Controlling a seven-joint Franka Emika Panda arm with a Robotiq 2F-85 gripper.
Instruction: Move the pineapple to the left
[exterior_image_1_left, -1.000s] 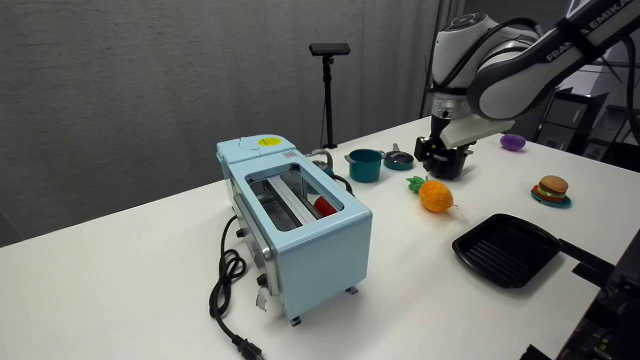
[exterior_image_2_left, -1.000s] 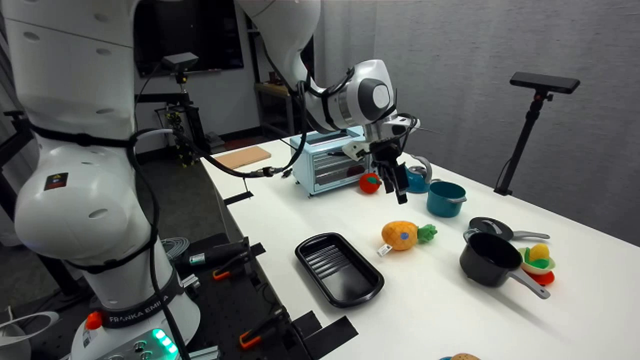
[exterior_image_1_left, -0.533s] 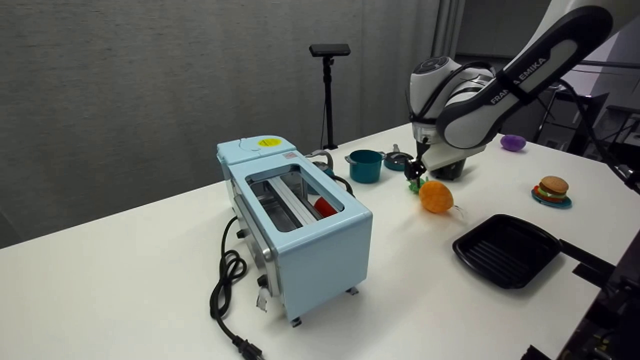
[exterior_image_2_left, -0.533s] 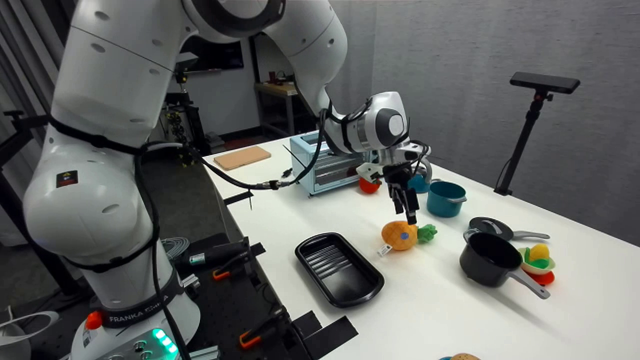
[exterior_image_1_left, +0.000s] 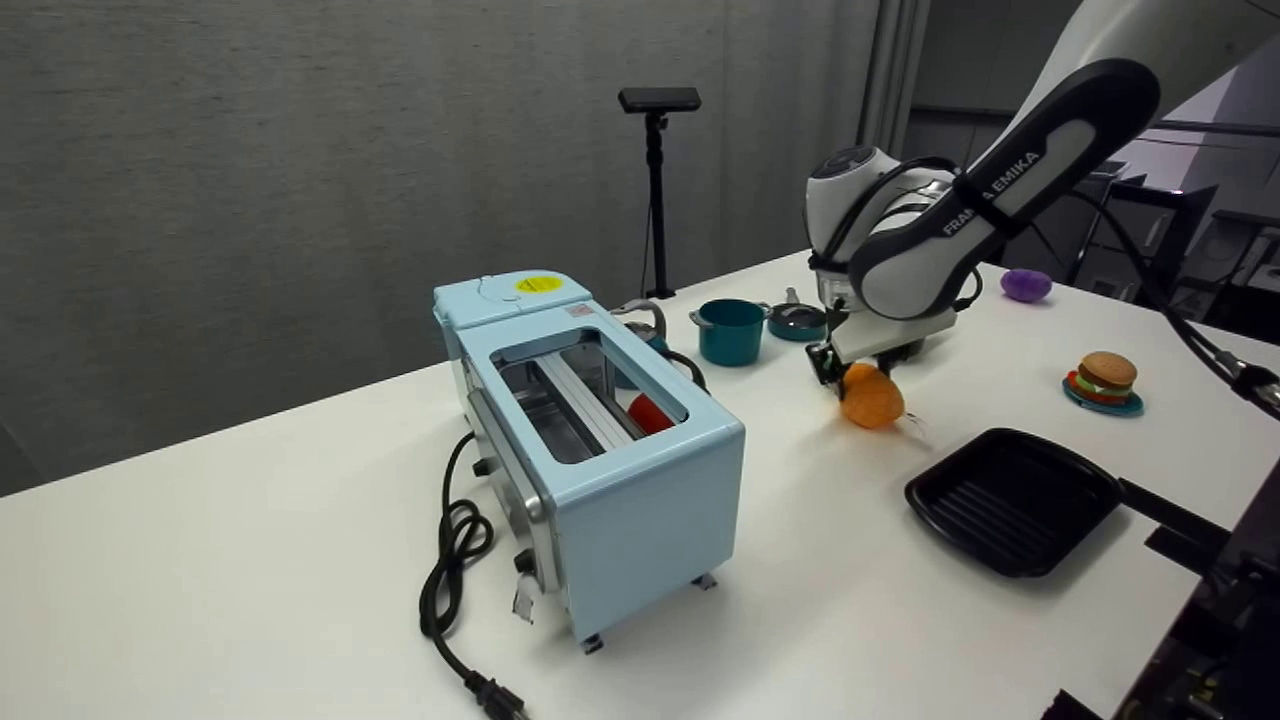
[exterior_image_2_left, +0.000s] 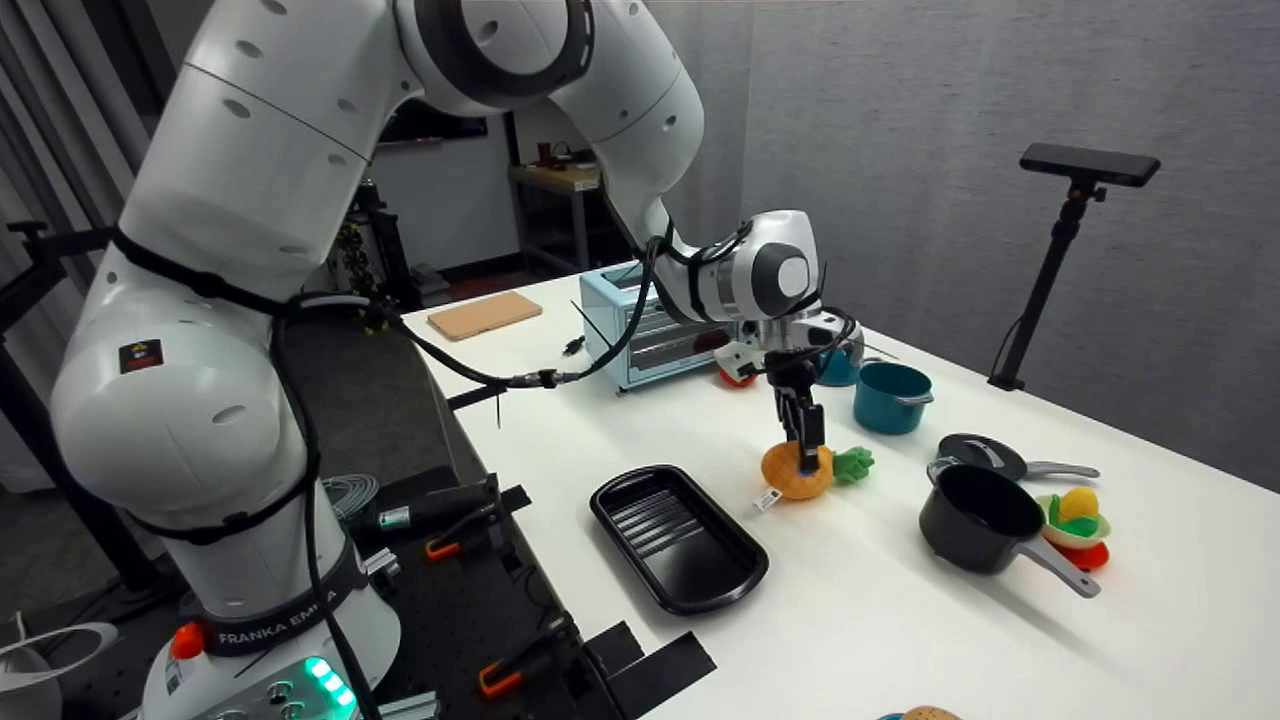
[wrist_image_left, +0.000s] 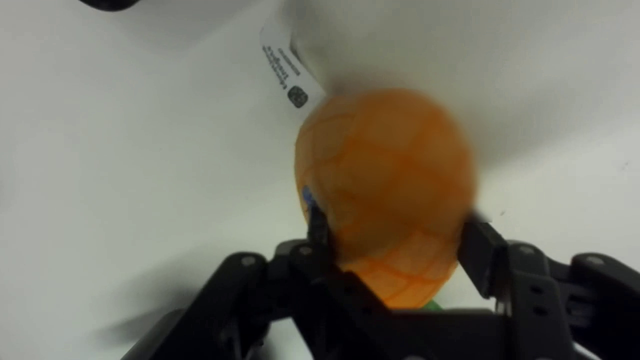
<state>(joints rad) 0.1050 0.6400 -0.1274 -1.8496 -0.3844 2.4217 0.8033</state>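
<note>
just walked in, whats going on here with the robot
A robot arm is working on the toy pineapple, apparently to move it left. In the wrist view the end effector straddles it, though whether it is gripping firmly yet is hard to tell. The fruit lies on the white table near the black ridged tray, the leftward move seemingly not yet done.

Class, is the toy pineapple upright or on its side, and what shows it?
The toy pineapple lies on its side: in an exterior view its leafy top points sideways.
</note>
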